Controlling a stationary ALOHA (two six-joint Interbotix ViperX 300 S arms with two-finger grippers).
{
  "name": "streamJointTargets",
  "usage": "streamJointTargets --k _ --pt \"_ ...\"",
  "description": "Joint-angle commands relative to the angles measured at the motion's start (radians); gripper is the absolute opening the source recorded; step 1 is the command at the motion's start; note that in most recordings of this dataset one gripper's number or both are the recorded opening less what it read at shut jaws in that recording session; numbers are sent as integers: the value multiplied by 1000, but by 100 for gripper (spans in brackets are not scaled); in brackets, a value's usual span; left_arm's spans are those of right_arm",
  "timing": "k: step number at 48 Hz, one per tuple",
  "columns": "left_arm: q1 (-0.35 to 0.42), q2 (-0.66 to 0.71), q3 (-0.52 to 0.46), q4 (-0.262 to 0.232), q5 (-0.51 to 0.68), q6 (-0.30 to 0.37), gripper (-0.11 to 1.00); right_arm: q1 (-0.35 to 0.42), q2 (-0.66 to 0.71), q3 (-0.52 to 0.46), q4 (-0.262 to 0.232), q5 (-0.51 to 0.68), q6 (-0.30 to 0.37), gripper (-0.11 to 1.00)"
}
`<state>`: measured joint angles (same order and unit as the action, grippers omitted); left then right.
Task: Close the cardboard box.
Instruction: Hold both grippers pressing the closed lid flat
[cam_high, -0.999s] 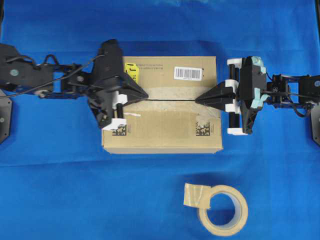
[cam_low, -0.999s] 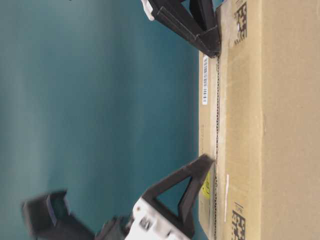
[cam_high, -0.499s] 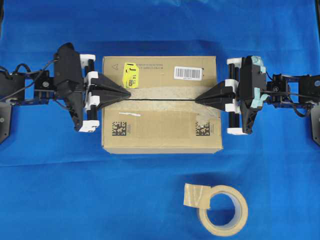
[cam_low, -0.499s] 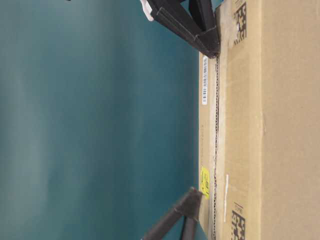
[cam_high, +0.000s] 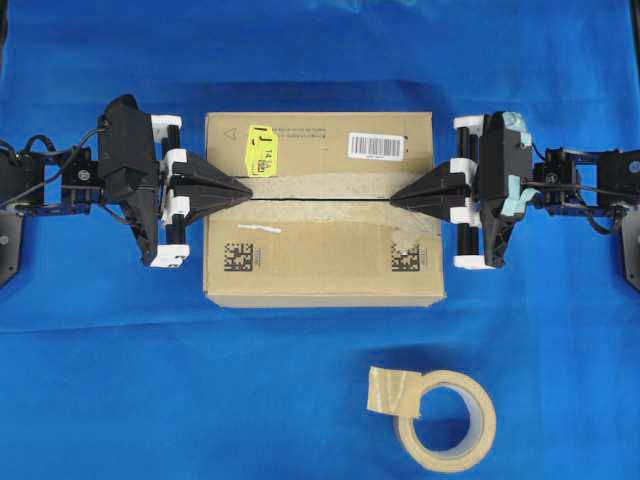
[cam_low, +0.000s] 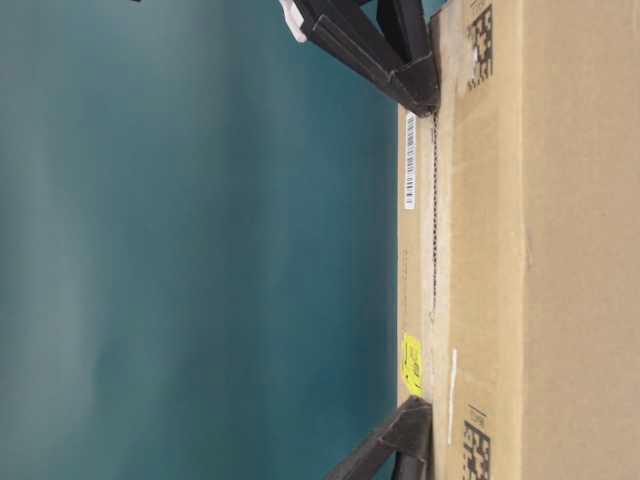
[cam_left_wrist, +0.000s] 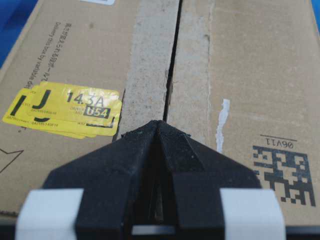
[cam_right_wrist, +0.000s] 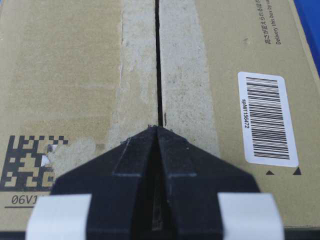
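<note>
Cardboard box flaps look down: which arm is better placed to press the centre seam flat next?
Neither clearly. The left gripper is shut and the right gripper slightly open, tips on the seam at opposite ends of the cardboard box.

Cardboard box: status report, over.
Left gripper shut, right gripper slightly open, tips at opposite ends of the seam. Cardboard box flaps down flat, untaped. Tape roll lies apart, nothing obstructing.
</note>
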<state>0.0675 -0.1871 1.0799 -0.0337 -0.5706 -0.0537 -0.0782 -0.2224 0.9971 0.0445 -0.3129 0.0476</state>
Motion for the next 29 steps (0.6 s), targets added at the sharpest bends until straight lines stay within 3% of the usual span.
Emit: streamJointTargets --k 1,29 --pt "-2 6 -8 -2 -9 0 0 -3 -5 -6 2 -9 2 0" --pt "-3 15 14 -2 -43 -2 0 -3 -5 -3 2 -9 2 0"
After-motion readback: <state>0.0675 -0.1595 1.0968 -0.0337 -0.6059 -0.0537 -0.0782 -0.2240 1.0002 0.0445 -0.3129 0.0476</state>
